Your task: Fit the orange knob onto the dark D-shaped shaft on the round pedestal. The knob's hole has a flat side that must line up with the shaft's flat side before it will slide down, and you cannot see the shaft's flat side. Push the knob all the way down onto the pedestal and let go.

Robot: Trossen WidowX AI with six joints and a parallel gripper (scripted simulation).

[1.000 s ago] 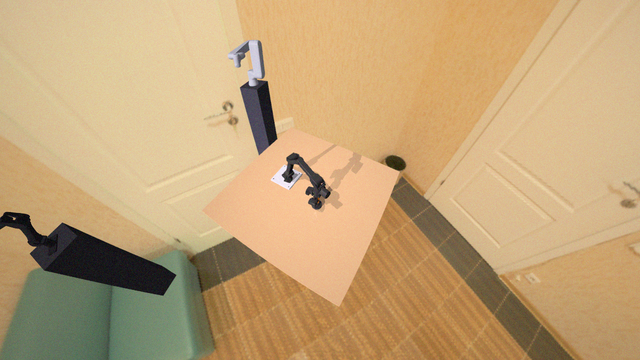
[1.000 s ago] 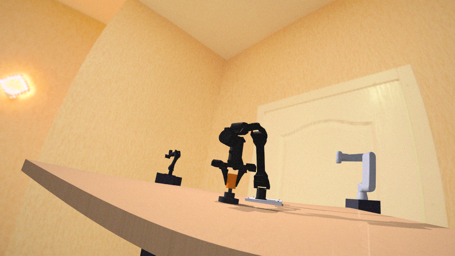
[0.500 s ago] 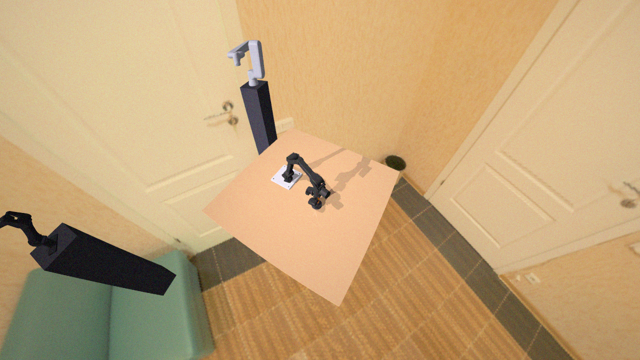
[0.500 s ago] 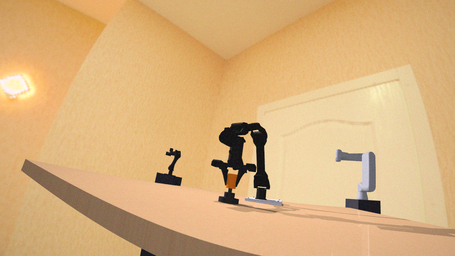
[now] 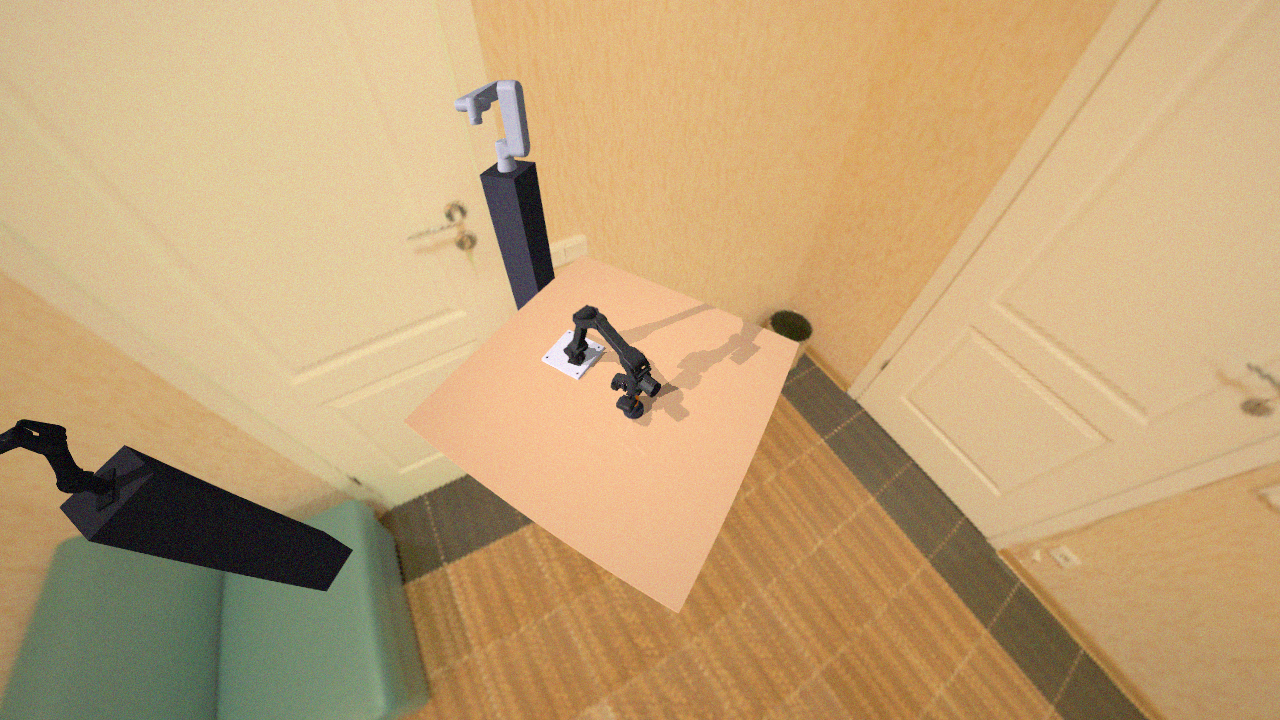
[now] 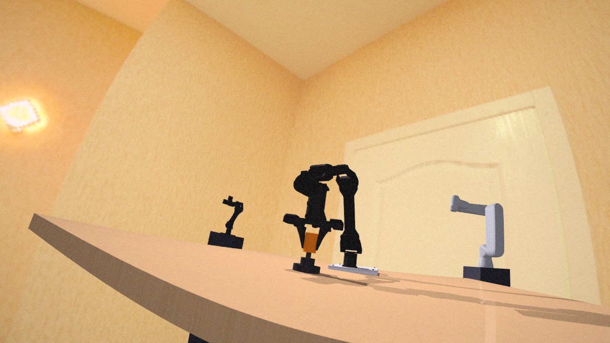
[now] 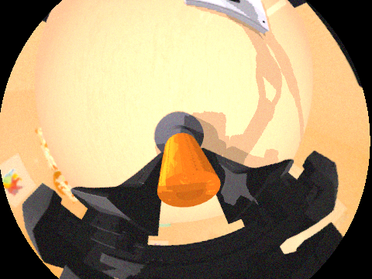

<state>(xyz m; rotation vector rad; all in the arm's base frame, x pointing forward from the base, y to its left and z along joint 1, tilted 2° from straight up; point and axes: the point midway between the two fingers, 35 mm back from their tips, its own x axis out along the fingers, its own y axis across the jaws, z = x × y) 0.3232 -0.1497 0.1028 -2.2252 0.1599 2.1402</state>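
Observation:
My gripper (image 6: 310, 243) (image 7: 182, 153) (image 5: 628, 410) is shut on the orange knob (image 6: 310, 241) (image 7: 187, 170) and holds it upright, straight above the round dark pedestal (image 6: 306, 267) (image 7: 167, 129). In the exterior view the dark shaft (image 6: 306, 260) shows as a short stub between the knob's lower end and the pedestal. In the wrist view the knob covers the shaft and only the near part of the pedestal. I cannot tell whether the knob's hole has taken the shaft's tip.
The arm's white base plate (image 5: 571, 354) (image 6: 353, 268) (image 7: 228, 2) lies on the table (image 5: 572, 465) just behind the pedestal. Off the table stand a dark post with a grey arm (image 5: 501, 116) (image 6: 486, 230) and another with a black arm (image 6: 232, 213).

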